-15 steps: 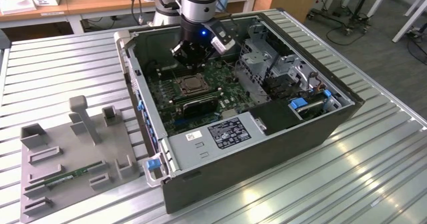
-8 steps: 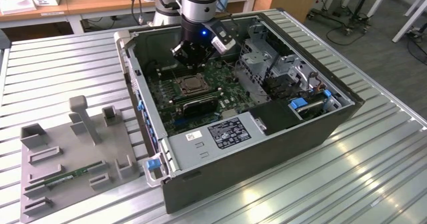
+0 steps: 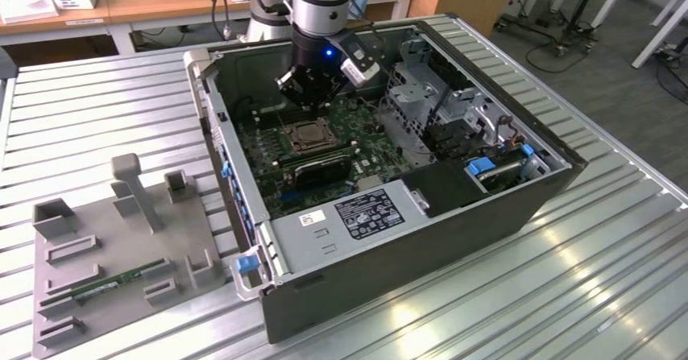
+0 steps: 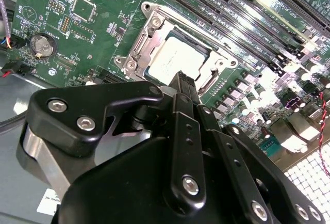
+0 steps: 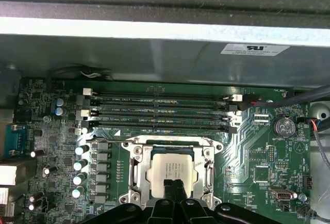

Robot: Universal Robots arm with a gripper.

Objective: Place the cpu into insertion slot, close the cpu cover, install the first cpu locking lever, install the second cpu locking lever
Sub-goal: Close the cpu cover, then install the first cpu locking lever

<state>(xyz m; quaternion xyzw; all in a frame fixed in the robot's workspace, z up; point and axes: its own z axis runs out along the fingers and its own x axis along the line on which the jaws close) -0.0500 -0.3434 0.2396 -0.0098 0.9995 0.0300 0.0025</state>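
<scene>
Below closed jaws, cpu point(image 5: 170, 168) seated in insertion slot point(image 5: 135, 170)

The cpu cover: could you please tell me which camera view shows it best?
The second wrist view: the cpu cover is closest there, framing the cpu, with the gripper hiding one edge. The first wrist view shows the cover face-on, partly behind the gripper; in the exterior view it is far off.

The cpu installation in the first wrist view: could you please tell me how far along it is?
Done: the cpu lies seated with the cpu cover down around it. In hand: the shut end effector is at the cover's edge, carrying nothing. Left: the two locking levers; I cannot tell whether either is latched.
</scene>
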